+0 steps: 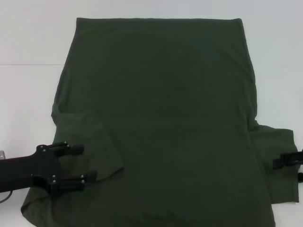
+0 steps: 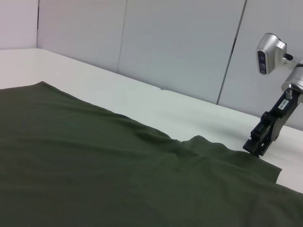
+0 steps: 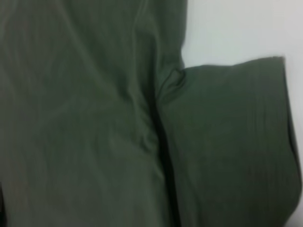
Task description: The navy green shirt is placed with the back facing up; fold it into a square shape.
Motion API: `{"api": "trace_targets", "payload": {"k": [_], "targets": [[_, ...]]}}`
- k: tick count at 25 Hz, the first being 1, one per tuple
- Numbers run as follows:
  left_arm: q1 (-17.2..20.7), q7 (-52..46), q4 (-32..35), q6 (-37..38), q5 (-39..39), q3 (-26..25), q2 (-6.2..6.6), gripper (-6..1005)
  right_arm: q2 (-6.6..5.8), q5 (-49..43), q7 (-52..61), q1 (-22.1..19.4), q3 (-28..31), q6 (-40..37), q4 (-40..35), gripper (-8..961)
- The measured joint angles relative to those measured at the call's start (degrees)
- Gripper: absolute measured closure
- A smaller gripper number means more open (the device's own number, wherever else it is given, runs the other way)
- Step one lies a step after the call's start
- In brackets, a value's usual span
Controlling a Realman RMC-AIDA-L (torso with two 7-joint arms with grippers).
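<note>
The navy green shirt [image 1: 170, 118] lies spread flat on the white table [image 1: 28, 42], its straight hem at the far side and its sleeves toward me. My left gripper [image 1: 83, 163] stands open low over the left sleeve [image 1: 90, 137], with nothing visibly between its fingers [image 1: 75, 148]. At the outer edge of the right sleeve [image 1: 277, 142] is my right gripper [image 1: 288, 161]. The left wrist view shows that right gripper [image 2: 259, 142] touching down at the sleeve's corner [image 2: 246, 163]. The right sleeve [image 3: 227, 142] fills the lower right of the right wrist view.
Bare white table [image 2: 142, 99] runs along the shirt's far side and left side. Grey wall panels [image 2: 180, 42] stand behind the table. The shirt's near part runs off the bottom of the head view.
</note>
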Motion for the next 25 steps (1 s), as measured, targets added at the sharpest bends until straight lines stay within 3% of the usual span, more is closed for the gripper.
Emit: {"api": "trace_targets", "payload": {"k": [10,19,25], "targets": [[-0.1,0.0,0.0,0.0,0.2,0.0,-0.18,147,0.49,0.0,-0.2,0.8,0.0,0.1,0.1,41],[0.0,-0.1,0.1,0.1,-0.1,0.0,-0.07,148,0.82,0.0,-0.7,0.7,-3.8,0.9,-0.6,280],[0.1,-0.1,0.1,0.1,-0.2,0.0,-0.1,150,0.39,0.0,-0.5,0.9,-4.0,1.4,-0.6,399]]}}
